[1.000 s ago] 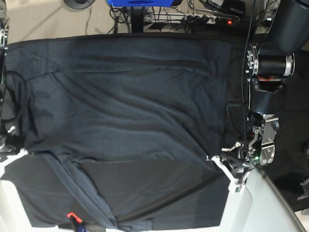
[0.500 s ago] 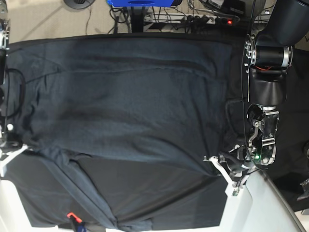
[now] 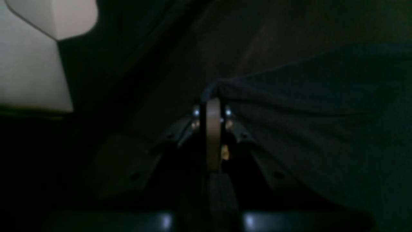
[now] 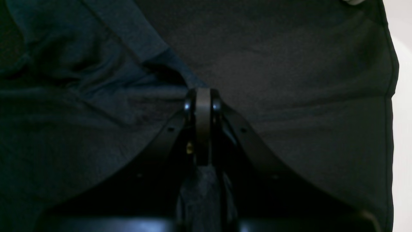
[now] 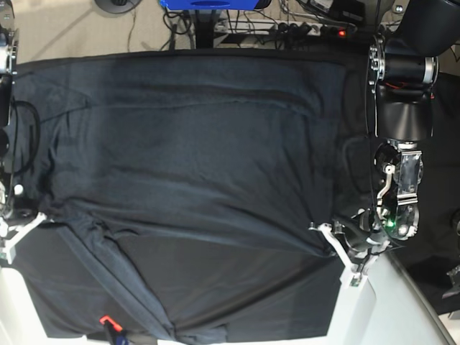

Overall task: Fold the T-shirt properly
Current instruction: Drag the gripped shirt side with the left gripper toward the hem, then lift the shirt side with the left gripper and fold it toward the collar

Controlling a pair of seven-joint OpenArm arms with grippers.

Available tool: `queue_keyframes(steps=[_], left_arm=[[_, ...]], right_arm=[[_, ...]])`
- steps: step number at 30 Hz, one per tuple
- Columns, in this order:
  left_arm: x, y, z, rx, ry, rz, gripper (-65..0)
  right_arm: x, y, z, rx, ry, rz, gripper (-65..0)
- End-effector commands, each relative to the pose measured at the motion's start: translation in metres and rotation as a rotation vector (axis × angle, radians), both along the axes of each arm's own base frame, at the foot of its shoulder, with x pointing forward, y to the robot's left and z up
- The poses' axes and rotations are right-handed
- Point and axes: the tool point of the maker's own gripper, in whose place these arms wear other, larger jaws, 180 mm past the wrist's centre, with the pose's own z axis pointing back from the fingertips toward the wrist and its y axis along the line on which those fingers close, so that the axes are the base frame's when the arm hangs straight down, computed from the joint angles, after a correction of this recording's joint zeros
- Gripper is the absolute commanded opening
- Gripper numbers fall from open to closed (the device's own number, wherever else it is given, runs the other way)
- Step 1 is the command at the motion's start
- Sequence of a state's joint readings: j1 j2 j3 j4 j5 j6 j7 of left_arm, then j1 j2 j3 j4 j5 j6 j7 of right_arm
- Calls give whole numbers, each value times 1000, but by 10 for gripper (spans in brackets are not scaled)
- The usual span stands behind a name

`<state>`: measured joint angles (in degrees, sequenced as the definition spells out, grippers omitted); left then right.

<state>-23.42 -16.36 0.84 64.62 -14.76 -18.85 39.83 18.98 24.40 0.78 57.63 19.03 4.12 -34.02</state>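
Base view, near edge: an orange tag (image 5: 105, 319) lay at 7 o'clock on the black cloth (image 5: 237, 295) that covered the worktop. White panels showed at both near corners.

The T-shirt (image 5: 194, 158) lay spread over the cloth, filling the middle and far part of the worktop. Its near edge ran across at mid-height from 9 o'clock to 4 o'clock. A strip of its fabric trailed from the 9 o'clock corner down toward 6 o'clock, ending in a bunch at the near edge.

The left end effector (image 5: 321, 231) sat at 4 o'clock in the base view, at the shirt's near corner. In the left wrist view the left end effector (image 3: 213, 108) was closed tight, jaws together, with a peak of the T-shirt (image 3: 322, 112) gathered at the tips and the fabric falling away toward 3 o'clock. It had hold of the shirt edge.

The right end effector (image 5: 36, 218) sat at 9 o'clock in the base view, at the other near corner. In the right wrist view the right end effector (image 4: 203, 96) was also fully closed, jaws together, pinching the T-shirt (image 4: 80, 96) where a hemmed band ran toward 11 o'clock. The cloth (image 4: 305, 80) filled the side toward 3 o'clock.

Far side: the floor beyond the worktop carried cables, a power strip (image 5: 302, 29) at 1 o'clock, and a blue object (image 5: 208, 4) at 12 o'clock.
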Motion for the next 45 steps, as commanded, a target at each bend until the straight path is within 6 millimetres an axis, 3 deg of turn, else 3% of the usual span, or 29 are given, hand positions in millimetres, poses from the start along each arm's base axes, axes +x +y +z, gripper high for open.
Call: queue_keyframes(steps=[1,8,13,18,24,28,33,37,45], left_arm=[[12,5,23,4,-71,1,-650],[-4,2,19,20,-76,-20,-650],[-13,25,25,-3,-103,55,-650],[-18,27,27,15,-78,53,-650],[-27,16,31,34,-74,21,-650],[-41,1,10,38,-27,-21,-650],[-47,-1,5,34,-16,-24,-650],[-47,-1,4,33,-16,-25,-650],[-57,-12,18,45,-59,-58,-650]], right_arm=[[14,-8,21,-21,-60,-3,-644],[-2,-11,6,-21,6,-8,-644],[-11,-11,-2,-20,33,-9,-644],[-12,-8,-5,-14,42,-8,-644],[-19,-8,-10,-12,68,-8,-644],[-26,-9,-15,-7,93,-16,-644],[-35,-6,-16,-20,87,-4,-644],[-36,-3,-11,-27,67,10,-644],[-52,-23,-12,-10,64,-63,-644]])
